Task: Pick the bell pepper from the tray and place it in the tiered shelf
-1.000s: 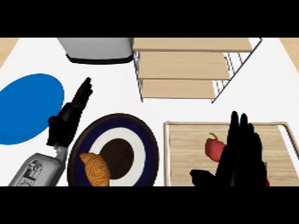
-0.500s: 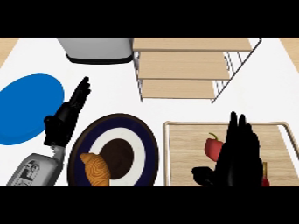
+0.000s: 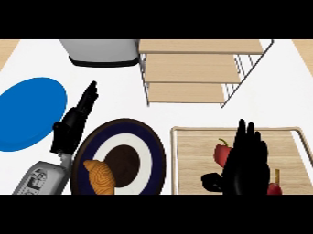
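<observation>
Counter (image 3: pixel 281 105): white top filling most of the frame, with wood-toned strips at the far upper left and upper right.
Tiered shelf (image 3: pixel 193 68): upper centre to upper right, wire frame with three wooden levels stepping down toward the viewer; it stands well apart from the tray.
Tray (image 3: pixel 186 160): lower right, pale wood with a raised rim, just beside the striped plate.
Blue plate (image 3: pixel 24 112): left side, plain blue.
Striped plate (image 3: pixel 142 146): lower centre-left, dark blue rim, white ring, dark brown middle; a croissant (image 3: pixel 99 176) lies on its lower left part.
Grey container (image 3: pixel 99 52): upper left of centre, just left of the shelf.
Right hand (image 3: pixel 245 162): lower right, over the tray, fingers straight and together, pointing up the frame, thumb out to the left; it covers much of the pepper.
Left hand (image 3: pixel 75 123): between the two plates, fingers straight, pointing to the upper right.
Bell pepper (image 3: pixel 222 153): red, on the tray, showing at the right hand's left edge; another red bit shows at the lower right of the hand.
</observation>
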